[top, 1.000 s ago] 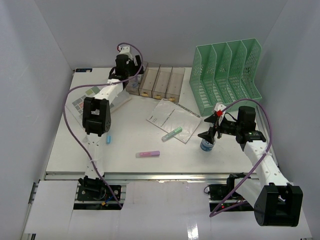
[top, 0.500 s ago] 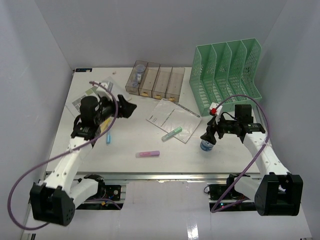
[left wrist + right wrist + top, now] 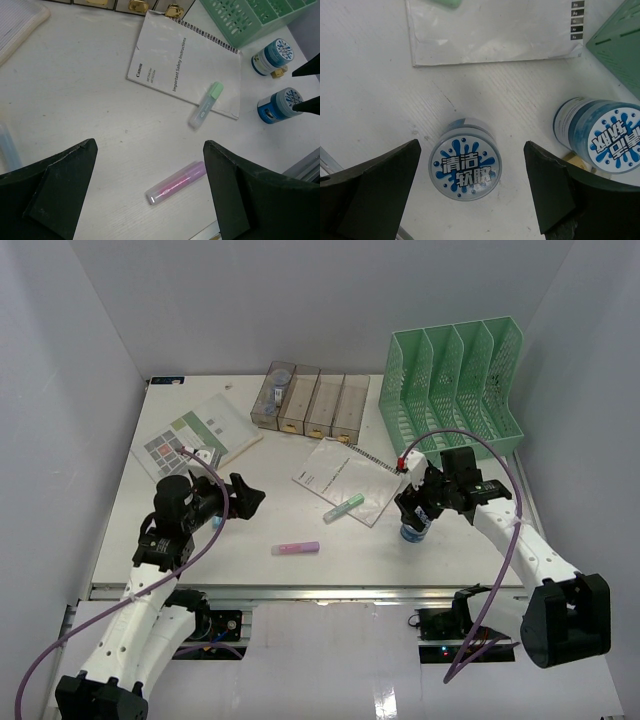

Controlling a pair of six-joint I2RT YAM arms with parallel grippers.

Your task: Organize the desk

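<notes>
The white desk (image 3: 470, 560) carries a pink tube (image 3: 296, 548), a green highlighter (image 3: 344, 507) lying on a white booklet (image 3: 340, 475), and a blue cleaning-gel jar (image 3: 412, 532). My left gripper (image 3: 245, 498) is open and empty, held above the desk left of the pink tube, which lies between its fingers in the left wrist view (image 3: 177, 182). My right gripper (image 3: 410, 508) is open directly above the blue jar (image 3: 465, 167), its fingers on either side and apart from it. A second blue jar (image 3: 605, 135) stands just beyond it, near the rack.
A green mesh file rack (image 3: 455, 390) stands at the back right. A row of clear brownish bins (image 3: 310, 403) is at the back middle. A book with a grid of squares on its cover lies at the back left. A silver rail (image 3: 300, 592) runs along the near edge.
My left arm has pulled back from the bins to the near left, its gripper now over the desk and open. My right gripper has moved lower over the blue jar.
</notes>
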